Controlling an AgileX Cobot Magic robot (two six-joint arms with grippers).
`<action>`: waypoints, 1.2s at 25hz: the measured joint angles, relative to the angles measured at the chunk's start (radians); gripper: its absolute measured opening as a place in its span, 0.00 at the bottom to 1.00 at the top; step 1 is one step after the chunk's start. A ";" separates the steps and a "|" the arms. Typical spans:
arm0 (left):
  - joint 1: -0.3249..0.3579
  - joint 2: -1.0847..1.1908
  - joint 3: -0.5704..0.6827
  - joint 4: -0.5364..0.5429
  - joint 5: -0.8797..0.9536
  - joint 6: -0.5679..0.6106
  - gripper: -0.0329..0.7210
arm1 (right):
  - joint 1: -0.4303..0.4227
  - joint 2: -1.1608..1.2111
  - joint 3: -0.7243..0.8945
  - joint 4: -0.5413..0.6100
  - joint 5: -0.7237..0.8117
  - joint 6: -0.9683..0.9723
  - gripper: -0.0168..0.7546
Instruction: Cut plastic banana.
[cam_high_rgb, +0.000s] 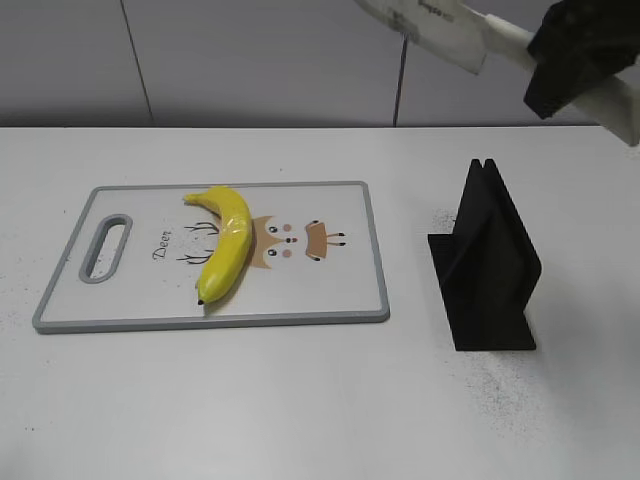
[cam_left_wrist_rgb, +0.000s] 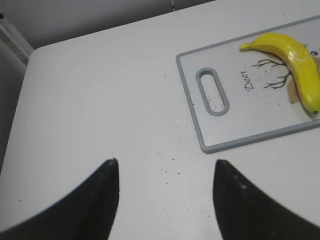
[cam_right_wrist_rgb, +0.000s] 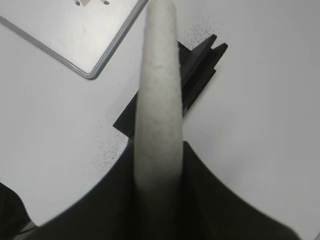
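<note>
The yellow plastic banana (cam_high_rgb: 227, 243) lies curved on the grey-rimmed white cutting board (cam_high_rgb: 350, 295), left of its middle; it also shows in the left wrist view (cam_left_wrist_rgb: 297, 65). My right gripper (cam_high_rgb: 575, 60) is high at the top right, shut on the white handle of a knife (cam_high_rgb: 440, 28) whose blade points left. In the right wrist view the handle (cam_right_wrist_rgb: 159, 100) runs up between the jaws (cam_right_wrist_rgb: 159, 165). My left gripper (cam_left_wrist_rgb: 165, 170) is open and empty over bare table left of the board (cam_left_wrist_rgb: 240, 141); it is out of the exterior view.
A black knife stand (cam_high_rgb: 487, 265) stands on the white table right of the board, also below the knife handle in the right wrist view (cam_right_wrist_rgb: 200, 70). Dark specks lie around the stand and near the board's left end. A grey wall runs behind.
</note>
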 joint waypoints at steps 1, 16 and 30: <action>0.000 0.055 -0.028 -0.013 -0.006 0.045 0.78 | 0.000 0.021 -0.015 -0.006 0.000 -0.047 0.23; 0.000 0.784 -0.572 -0.297 0.090 0.620 0.78 | 0.002 0.422 -0.342 0.178 0.001 -0.722 0.23; -0.250 1.142 -0.831 -0.332 0.146 0.938 0.78 | 0.031 0.582 -0.486 0.289 -0.002 -1.031 0.23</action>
